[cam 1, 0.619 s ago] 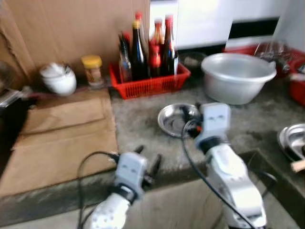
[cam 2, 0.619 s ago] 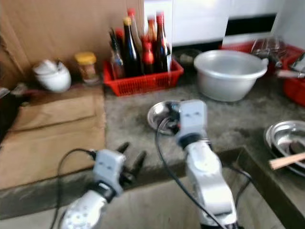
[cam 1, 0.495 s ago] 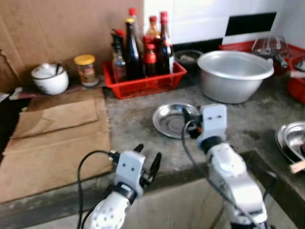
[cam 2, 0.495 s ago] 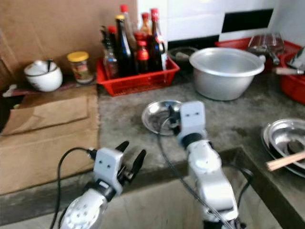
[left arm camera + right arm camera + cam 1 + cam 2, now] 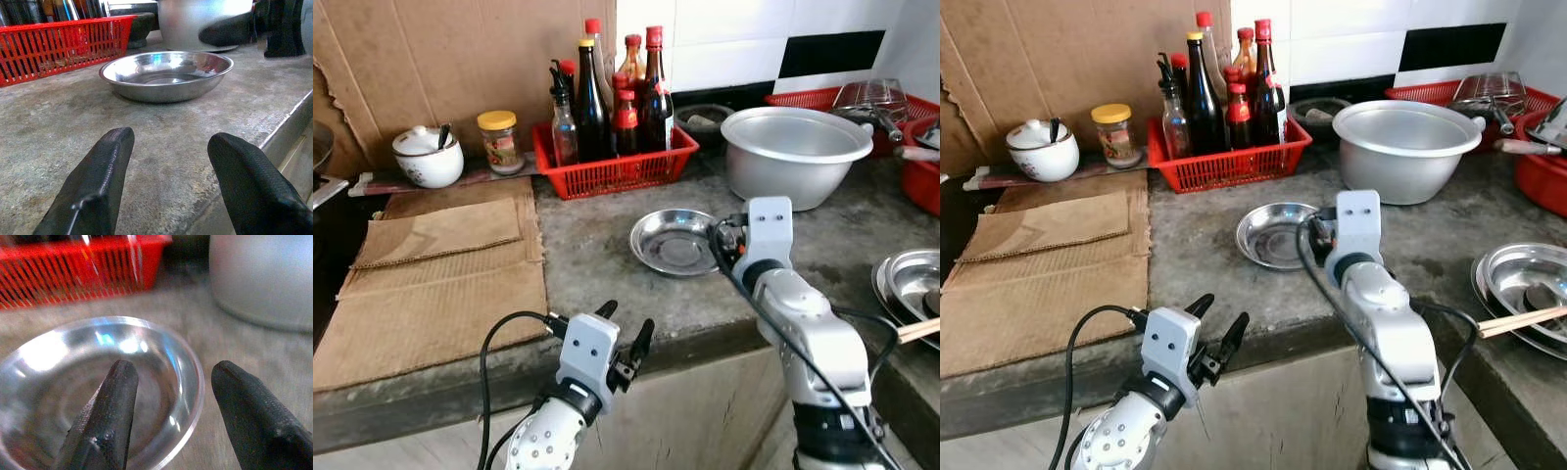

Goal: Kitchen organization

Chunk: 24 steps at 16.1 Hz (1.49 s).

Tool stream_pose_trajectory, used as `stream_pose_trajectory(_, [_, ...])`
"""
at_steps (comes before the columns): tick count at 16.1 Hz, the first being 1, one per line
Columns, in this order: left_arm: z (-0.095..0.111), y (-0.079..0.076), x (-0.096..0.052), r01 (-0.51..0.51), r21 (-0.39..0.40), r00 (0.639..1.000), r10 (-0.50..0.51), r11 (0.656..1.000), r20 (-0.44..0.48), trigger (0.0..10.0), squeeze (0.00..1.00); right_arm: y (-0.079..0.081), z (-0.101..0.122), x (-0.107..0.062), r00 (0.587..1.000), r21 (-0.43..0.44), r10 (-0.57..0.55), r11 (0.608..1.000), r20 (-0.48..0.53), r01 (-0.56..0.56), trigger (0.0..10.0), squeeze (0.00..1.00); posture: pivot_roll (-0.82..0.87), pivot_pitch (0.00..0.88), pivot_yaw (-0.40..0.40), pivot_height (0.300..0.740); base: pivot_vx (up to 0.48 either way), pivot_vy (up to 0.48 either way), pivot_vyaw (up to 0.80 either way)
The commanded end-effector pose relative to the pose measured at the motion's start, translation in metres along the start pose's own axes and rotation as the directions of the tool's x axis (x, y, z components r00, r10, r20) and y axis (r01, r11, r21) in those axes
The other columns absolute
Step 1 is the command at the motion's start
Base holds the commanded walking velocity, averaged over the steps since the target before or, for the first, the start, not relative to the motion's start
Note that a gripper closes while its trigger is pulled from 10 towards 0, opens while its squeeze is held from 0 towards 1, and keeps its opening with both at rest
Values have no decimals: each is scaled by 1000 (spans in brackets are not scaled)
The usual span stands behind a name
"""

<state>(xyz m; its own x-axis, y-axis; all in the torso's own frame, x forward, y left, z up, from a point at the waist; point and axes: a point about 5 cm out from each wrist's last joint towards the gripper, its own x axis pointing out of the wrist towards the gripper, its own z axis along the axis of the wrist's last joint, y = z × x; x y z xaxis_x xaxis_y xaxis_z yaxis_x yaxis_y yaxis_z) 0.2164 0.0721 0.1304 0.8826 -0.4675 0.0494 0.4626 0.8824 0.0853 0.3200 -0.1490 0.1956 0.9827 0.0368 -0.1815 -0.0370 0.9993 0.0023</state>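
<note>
The right gripper (image 5: pixel 168 418) reaches over the grey stone counter (image 5: pixel 597 269), fingers spread apart over the near rim of the steel dish (image 5: pixel 674 241), one finger above its bowl, the other outside it. The left gripper (image 5: pixel 625 338) hovers at the counter's front edge, short of the dish, fingers parted and empty. The dish is round, shallow and shiny, lying just in front of the red plastic basket (image 5: pixel 617 171).

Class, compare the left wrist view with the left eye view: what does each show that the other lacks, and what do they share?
Left wrist view alone: the textured pads of the left pincer, open, seen close. Left eye view alone: the white lidded pot, yellow-lidded jar, cardboard sheets and sauce bottle caps. Shared: the steel dish, red basket, big metal bowl and right pincer.
</note>
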Motion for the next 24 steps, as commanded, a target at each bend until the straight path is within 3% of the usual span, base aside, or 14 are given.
stream_pose_trajectory(1, [1,0,0,-1,12,1000,1,1000,-4,10000,0,-2,4,6,999,-17,-16,1000,-36,16,10000,0,-21,43,-4,740,0,0,0])
stream_pose_trajectory(4, [1,0,0,-3,12,1000,3,1000,-4,10000,0,-5,10,14,997,26,-44,999,-69,46,10000,0,-14,43,-8,740,0,0,0])
stream_pose_trajectory(5, [0,-1,0,-4,14,1000,4,1000,-5,10000,0,-7,14,18,994,83,-42,995,-103,50,10000,0,-12,42,-11,740,0,0,0])
stream_pose_trajectory(7, [0,-1,0,-2,15,1000,2,1000,-7,10000,0,-5,15,23,985,100,-15,994,-170,33,10000,0,-16,40,-11,740,0,0,0])
stream_pose_trajectory(12, [-1,-2,0,-3,16,1000,3,1000,-7,10000,0,-1,10,29,958,75,19,997,-287,3,10000,0,-13,33,-16,740,0,0,0])
stream_pose_trajectory(15, [-1,-2,-1,-3,17,1000,3,1000,-8,10000,0,4,7,31,942,17,43,999,-332,-40,10000,0,-11,31,-16,740,0,0,0])
stream_pose_trajectory(16, [-1,-2,-1,-3,18,1000,3,1000,-7,10000,0,6,5,31,935,9,53,999,-351,-53,471,0,-11,31,-18,740,0,0,0])
stream_pose_trajectory(17, [-1,-3,-1,-4,20,1000,4,1000,-8,10000,0,7,0,31,921,28,59,998,-385,-52,0,0,-11,33,-21,740,0,0,0])
stream_pose_trajectory(21, [0,-3,-1,-4,23,1000,4,1000,-7,10000,0,4,-3,32,912,66,48,998,-408,-22,0,0,-6,48,-19,740,0,0,0])
stream_pose_trajectory(24, [0,-4,-1,-10,23,1000,10,1000,-7,10000,0,-2,-1,34,926,195,29,980,-375,48,0,0,-4,54,-24,740,0,0,0])
